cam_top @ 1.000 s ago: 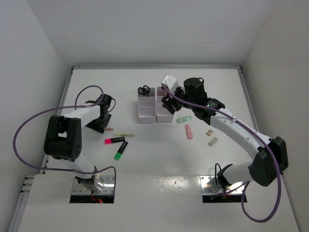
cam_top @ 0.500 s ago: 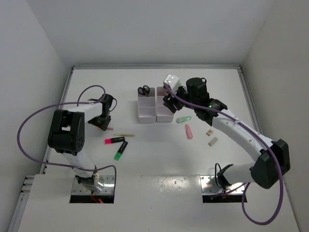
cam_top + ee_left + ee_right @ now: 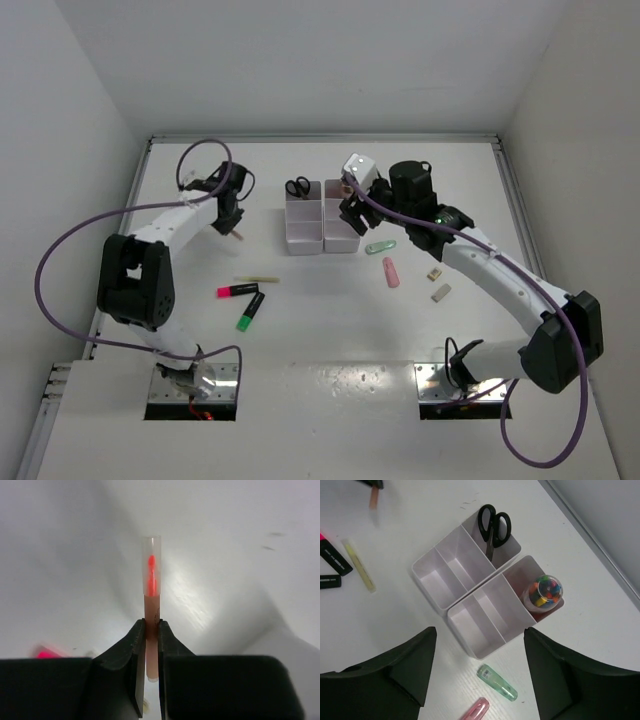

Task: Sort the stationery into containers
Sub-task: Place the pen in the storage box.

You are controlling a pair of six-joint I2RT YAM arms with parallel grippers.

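Observation:
My left gripper (image 3: 151,625) is shut on a thin pink stick (image 3: 151,592), held off the table at the far left (image 3: 233,220). My right gripper (image 3: 480,632) hangs open above the two white containers (image 3: 470,607) (image 3: 303,232), with nothing between its fingers. Black-handled scissors (image 3: 492,524) stand in the left box's far compartment. A clear tube (image 3: 544,592) of small coloured pieces stands in the right box's far compartment. On the table lie a yellow stick (image 3: 257,279), a pink highlighter (image 3: 236,290) and a green highlighter (image 3: 249,312).
A green clip (image 3: 498,682) and a pink eraser (image 3: 391,272) lie just in front of the right box. Two small beige blocks (image 3: 434,273) (image 3: 441,292) sit to their right. White walls close in the table on three sides.
My left gripper has shut on the pink stick, lifted it and swung toward the back. My right gripper's jaws have widened over the boxes.

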